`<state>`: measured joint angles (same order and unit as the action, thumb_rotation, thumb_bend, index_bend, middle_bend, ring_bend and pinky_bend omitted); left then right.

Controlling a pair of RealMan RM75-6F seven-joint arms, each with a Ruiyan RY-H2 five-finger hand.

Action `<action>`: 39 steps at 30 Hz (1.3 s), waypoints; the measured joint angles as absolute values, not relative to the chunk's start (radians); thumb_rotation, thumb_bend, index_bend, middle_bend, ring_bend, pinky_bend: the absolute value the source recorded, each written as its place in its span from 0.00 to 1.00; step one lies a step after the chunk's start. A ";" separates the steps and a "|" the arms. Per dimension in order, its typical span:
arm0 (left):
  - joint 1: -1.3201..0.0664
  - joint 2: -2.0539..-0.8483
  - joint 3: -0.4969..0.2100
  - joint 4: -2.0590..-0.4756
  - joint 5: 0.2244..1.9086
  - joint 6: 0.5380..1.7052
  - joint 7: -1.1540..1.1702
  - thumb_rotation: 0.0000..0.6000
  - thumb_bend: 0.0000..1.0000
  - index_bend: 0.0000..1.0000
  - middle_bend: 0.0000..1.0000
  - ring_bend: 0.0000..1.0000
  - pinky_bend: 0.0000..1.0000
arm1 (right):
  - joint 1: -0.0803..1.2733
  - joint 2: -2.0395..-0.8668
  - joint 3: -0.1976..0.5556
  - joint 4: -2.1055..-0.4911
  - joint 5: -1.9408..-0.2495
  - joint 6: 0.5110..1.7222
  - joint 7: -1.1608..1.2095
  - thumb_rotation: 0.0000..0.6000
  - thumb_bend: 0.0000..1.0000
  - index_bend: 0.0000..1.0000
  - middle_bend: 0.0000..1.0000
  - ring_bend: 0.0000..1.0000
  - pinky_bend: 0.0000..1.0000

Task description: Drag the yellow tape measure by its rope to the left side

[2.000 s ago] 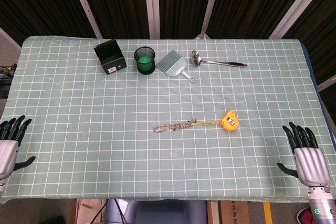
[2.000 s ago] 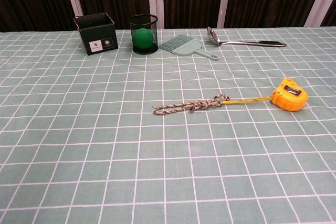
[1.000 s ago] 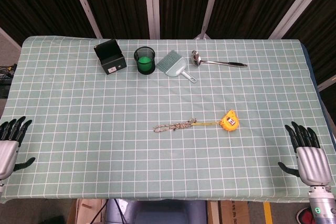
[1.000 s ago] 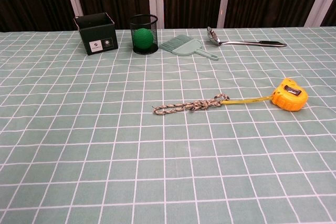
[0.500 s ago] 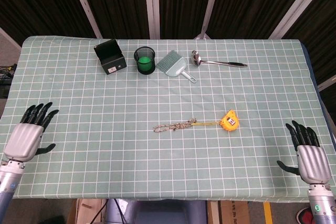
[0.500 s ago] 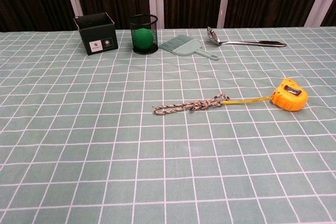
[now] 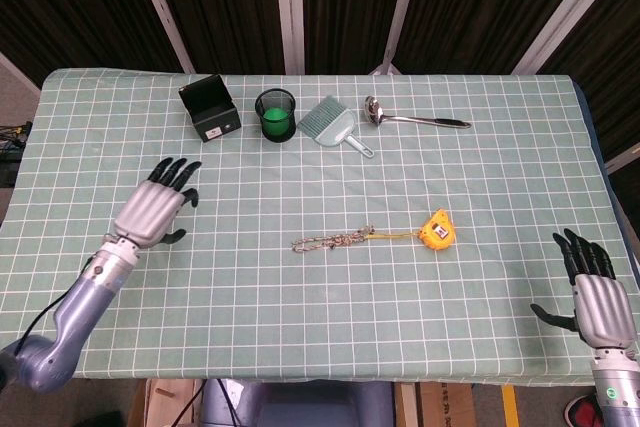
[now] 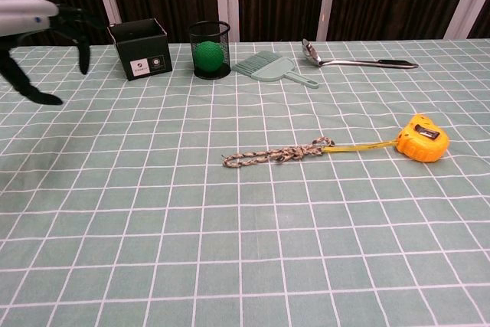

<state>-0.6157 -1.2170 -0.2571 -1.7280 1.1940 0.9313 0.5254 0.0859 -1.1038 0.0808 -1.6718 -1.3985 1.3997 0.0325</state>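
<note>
I am on the approach: my left hand [image 7: 155, 209], empty with fingers spread, must go toward 3 o'clock to pinch the rope [image 7: 330, 241] of the tape measure [image 7: 436, 229].

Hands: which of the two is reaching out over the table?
The left hand, fingers spread above the cloth left of the rope. The right hand sits back at the table's near edge.

- black box [image 7: 210, 110], far side of table [image 7: 300, 297], left of the others
- black mesh cup [image 7: 276, 114] just right of it, green ball [image 8: 207, 57] inside
- teal dustpan [image 7: 333, 126] next
- metal ladle [image 7: 412, 118] rightmost, handle pointing right
</note>
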 measured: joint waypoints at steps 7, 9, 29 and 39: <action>-0.764 -1.341 -0.279 -1.657 1.070 0.832 0.632 1.00 0.36 0.45 0.05 0.00 0.00 | 0.087 -1.095 0.085 -1.679 -1.381 1.384 0.061 1.00 0.12 0.00 0.00 0.00 0.00; -0.794 -1.370 -0.278 -1.640 1.043 0.815 0.651 1.00 0.36 0.45 0.05 0.00 0.00 | 0.088 -1.093 0.085 -1.681 -1.377 1.378 0.067 1.00 0.12 0.00 0.00 0.00 0.00; -0.974 -1.601 -0.214 -1.495 0.924 0.770 0.720 1.00 0.37 0.50 0.07 0.00 0.00 | 0.094 -1.080 0.091 -1.698 -1.346 1.344 0.108 1.00 0.12 0.00 0.00 0.00 0.00; -1.025 -1.663 -0.180 -1.444 0.887 0.763 0.720 1.00 0.39 0.51 0.07 0.00 0.00 | 0.094 -1.078 0.094 -1.702 -1.337 1.339 0.116 1.00 0.12 0.00 0.00 0.00 0.00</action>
